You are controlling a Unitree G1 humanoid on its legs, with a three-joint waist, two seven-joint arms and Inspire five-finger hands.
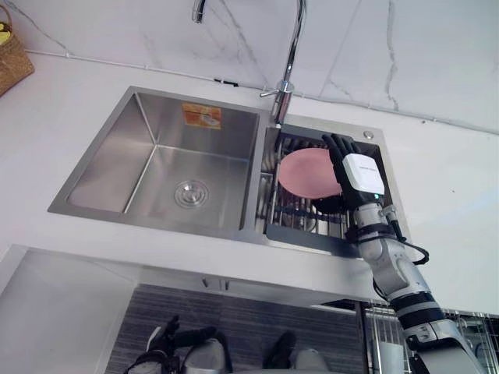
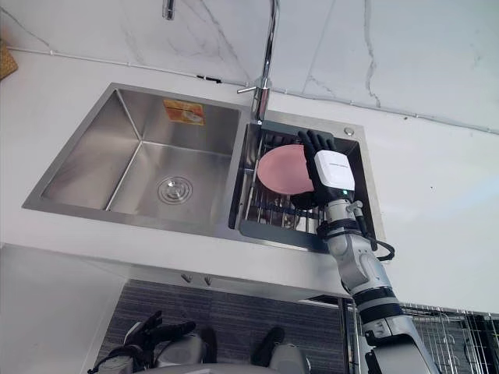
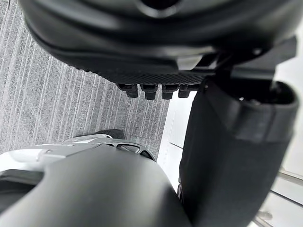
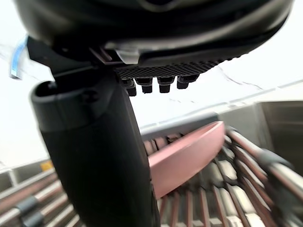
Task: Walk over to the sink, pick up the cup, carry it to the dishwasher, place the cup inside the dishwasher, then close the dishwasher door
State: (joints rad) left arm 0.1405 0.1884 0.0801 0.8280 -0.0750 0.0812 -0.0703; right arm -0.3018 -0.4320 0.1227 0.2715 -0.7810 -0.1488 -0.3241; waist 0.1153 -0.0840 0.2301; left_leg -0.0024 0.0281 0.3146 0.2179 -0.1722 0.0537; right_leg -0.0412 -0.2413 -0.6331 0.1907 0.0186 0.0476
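Note:
A pink round dish (image 1: 302,173) leans on its edge in a dark wire rack (image 1: 300,226) that sits in the sink's right basin. It looks flat and shallow, more like a plate than a cup. My right hand (image 1: 360,173) is directly beside and partly over the dish's right side, fingers straight and pointing toward the back wall, open. In the right wrist view the pink dish (image 4: 189,156) lies just past the thumb (image 4: 99,156), apart from it. My left hand (image 1: 164,339) hangs low by the floor, fingers relaxed and holding nothing.
The steel sink's left basin (image 1: 156,156) holds only its drain. A tall curved faucet (image 1: 288,70) rises behind the divider. A woven basket (image 1: 12,54) stands on the white counter at far left. A wire rack (image 2: 460,335) shows below the counter at lower right.

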